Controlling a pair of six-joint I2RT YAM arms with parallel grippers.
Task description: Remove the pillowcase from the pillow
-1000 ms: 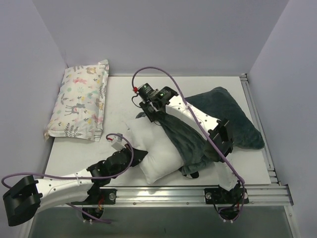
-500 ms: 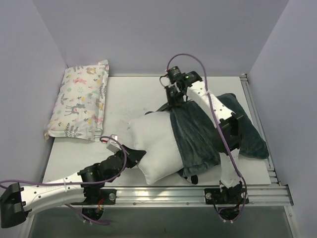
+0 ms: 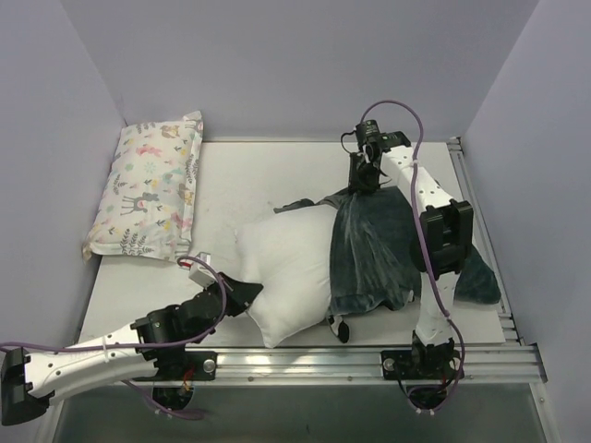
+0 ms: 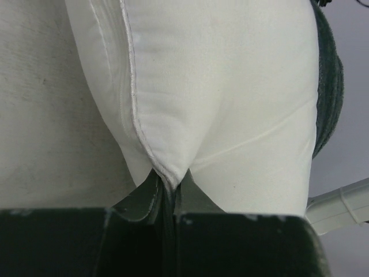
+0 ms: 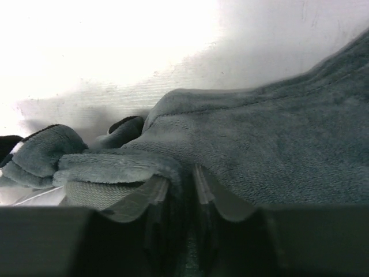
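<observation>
Right gripper (image 3: 363, 181) has swung from mid-surface out to the right within the last second, dragging the edge of the pillowcase (image 3: 369, 249) with it. Its fingers are pressed together on a fold of grey-green plush, plain in the right wrist view. Left gripper (image 3: 242, 295) stays pinched on the near-left corner seam of the pillow (image 3: 286, 268), anchoring it. Its arm has slid a little toward the near-left.

Result: clearly more white showing than a second ago, and the case mouth now sits further right along the pillow. Judgement: the peel is working. Roughly half or more of the pillow looks out, the right end is still sleeved, and more pull the same way is likely needed. Not finished.

Location: the pillow lies on the surface (image 3: 268, 175) near the front edge, about centre, between the two arms. The pillowcase covers its right part and spills on to the right, some of it bunched behind the right arm's lower link.

Orientation: the pillow's long axis runs roughly left-right across the surface, slightly tilted. The bare end points near-left at the left gripper, the covered end right. The case stretches along much the same line, drawn up toward the far side where the right gripper holds it.

Animal-print pillow (image 3: 148, 189) sits at far left, well apart, not involved.
</observation>
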